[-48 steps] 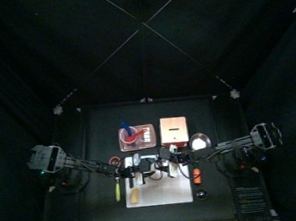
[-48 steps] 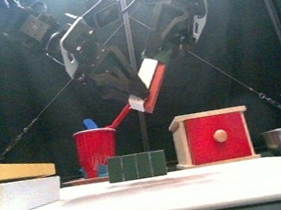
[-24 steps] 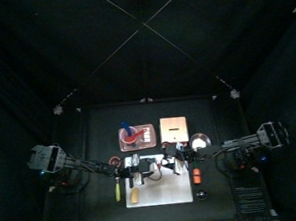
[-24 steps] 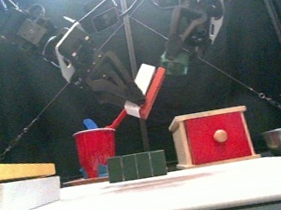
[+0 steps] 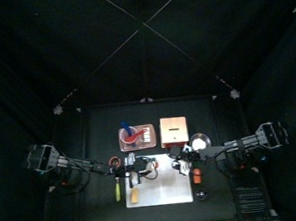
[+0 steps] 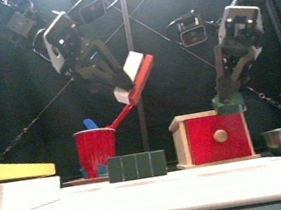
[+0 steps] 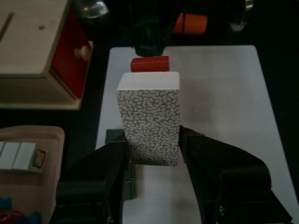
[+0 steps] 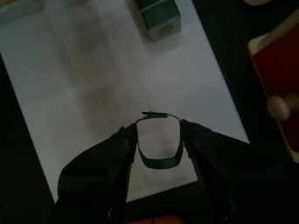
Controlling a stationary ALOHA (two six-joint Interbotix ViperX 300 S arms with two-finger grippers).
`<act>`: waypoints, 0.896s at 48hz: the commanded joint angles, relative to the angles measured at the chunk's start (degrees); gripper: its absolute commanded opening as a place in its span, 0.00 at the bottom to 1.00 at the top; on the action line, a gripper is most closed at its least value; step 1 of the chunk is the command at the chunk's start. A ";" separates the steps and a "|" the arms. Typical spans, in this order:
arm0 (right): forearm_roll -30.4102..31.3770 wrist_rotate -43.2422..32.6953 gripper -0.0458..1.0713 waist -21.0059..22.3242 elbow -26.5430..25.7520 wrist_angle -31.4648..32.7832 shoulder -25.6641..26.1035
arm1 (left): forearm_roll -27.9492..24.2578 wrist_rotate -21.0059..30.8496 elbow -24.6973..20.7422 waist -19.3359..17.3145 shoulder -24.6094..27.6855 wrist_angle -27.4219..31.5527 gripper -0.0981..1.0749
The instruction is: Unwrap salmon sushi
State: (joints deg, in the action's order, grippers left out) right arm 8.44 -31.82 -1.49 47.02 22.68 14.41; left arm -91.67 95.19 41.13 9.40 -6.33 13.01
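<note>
Left end effector (image 7: pixel 153 149): you held it raised, upper left in the front view, gripping the tilted salmon sushi (image 6: pixel 134 86). Right end effector (image 8: pixel 160 131): raised opposite, jaws wide, carrying a green band (image 8: pixel 158 159); the contact was unclear.

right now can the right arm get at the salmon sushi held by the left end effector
Probably yes: the salmon sushi hangs in open air in the left end effector, nothing between. But the right end effector already carries a green band.
</note>
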 commanded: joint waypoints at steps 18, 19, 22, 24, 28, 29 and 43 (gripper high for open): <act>2.72 0.44 0.76 1.93 -8.00 -9.05 -7.82 | -1.93 -0.09 7.21 0.09 -14.33 6.50 0.66; 3.08 0.53 0.76 2.20 -8.61 -9.32 -8.35 | -2.11 -0.09 7.73 0.09 -15.12 6.68 0.66; 4.13 0.62 0.76 2.64 -10.37 -10.02 -10.11 | -2.90 -0.09 9.76 0.09 -18.11 7.56 0.66; 4.75 0.62 0.76 3.08 -11.60 -10.02 -11.07 | -3.16 -0.09 10.99 0.00 -19.86 8.17 0.66; 5.71 0.70 0.76 3.43 -13.80 -10.02 -13.27 | -3.52 -0.09 13.45 0.09 -23.47 8.79 0.66; 5.80 0.70 0.76 3.43 -14.15 -10.02 -13.71 | -3.43 -0.09 13.97 0.00 -24.26 8.79 0.66; 6.06 0.97 0.76 3.78 -21.88 -12.92 -20.04 | -3.16 -0.18 19.42 -0.70 -31.46 9.05 0.66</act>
State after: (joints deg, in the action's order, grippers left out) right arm 14.41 -31.03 1.85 29.18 11.43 -5.19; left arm -94.66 95.10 60.38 9.23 -36.30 21.71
